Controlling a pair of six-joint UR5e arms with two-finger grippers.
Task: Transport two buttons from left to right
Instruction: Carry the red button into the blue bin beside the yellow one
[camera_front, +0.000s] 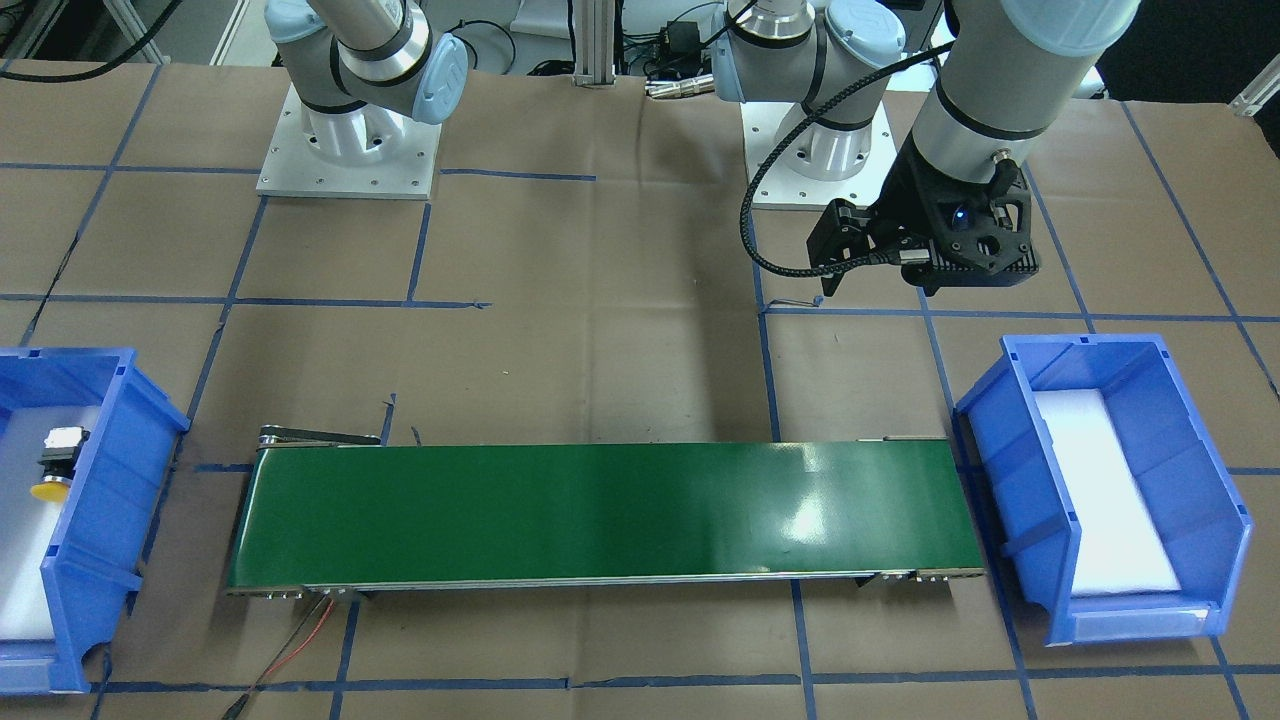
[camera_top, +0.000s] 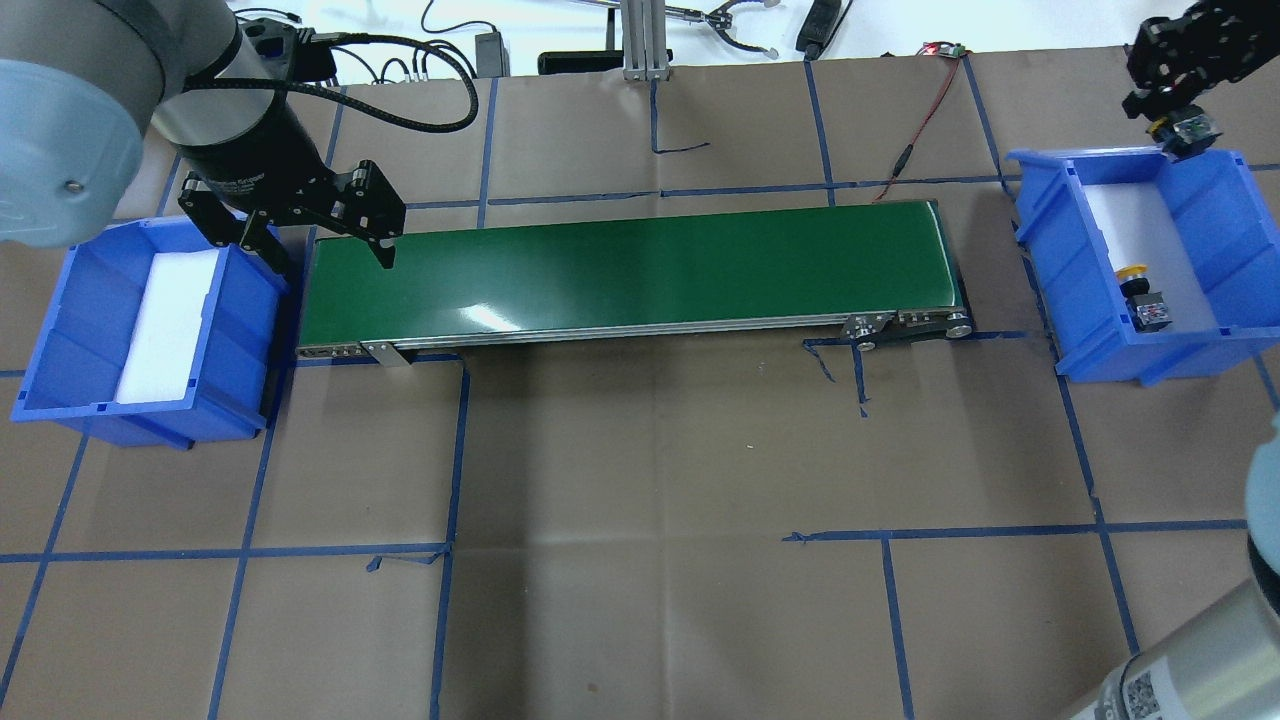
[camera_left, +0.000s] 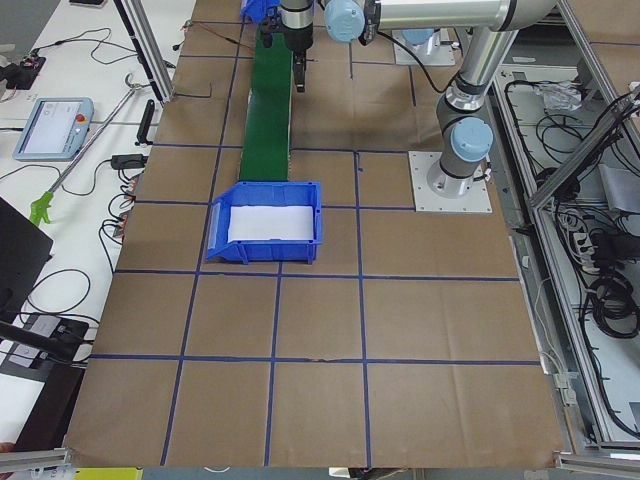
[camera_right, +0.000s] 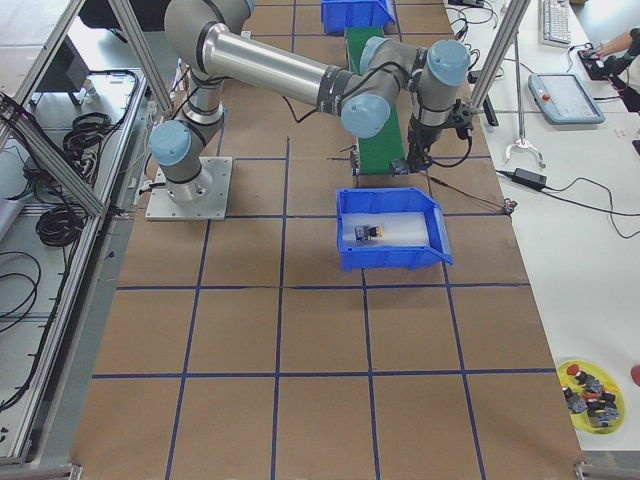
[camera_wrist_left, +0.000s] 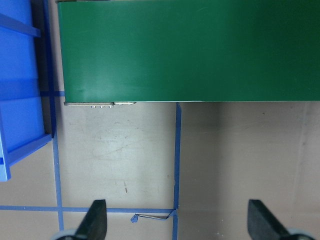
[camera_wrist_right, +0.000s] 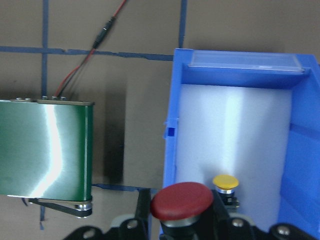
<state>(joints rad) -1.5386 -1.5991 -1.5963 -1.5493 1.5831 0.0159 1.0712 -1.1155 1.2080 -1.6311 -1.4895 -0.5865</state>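
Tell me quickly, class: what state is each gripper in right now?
Left gripper: open, holding nothing.
Right gripper: shut on the red button.

yellow button (camera_top: 1141, 291) lying on its side on white foam (camera_top: 1120, 215) in blue bin (camera_top: 1045, 250); red button (camera_wrist_right: 182, 200) clamped in right gripper (camera_top: 1183, 128) above bin's rim.

The bench (camera_top: 640, 450) is brown paper gridded with blue tape; the conveyor belt (camera_top: 620, 270) is glossy dark green; the left bin (camera_top: 60, 330) and right bin (camera_top: 1060, 250) are bright blue, lined white; the yellow button (camera_top: 1133, 271) has a black body; the red button (camera_wrist_right: 182, 200) has a plain red cap; the left pincer (camera_wrist_left: 180, 222) and right pincer (camera_top: 1183, 128) are black.
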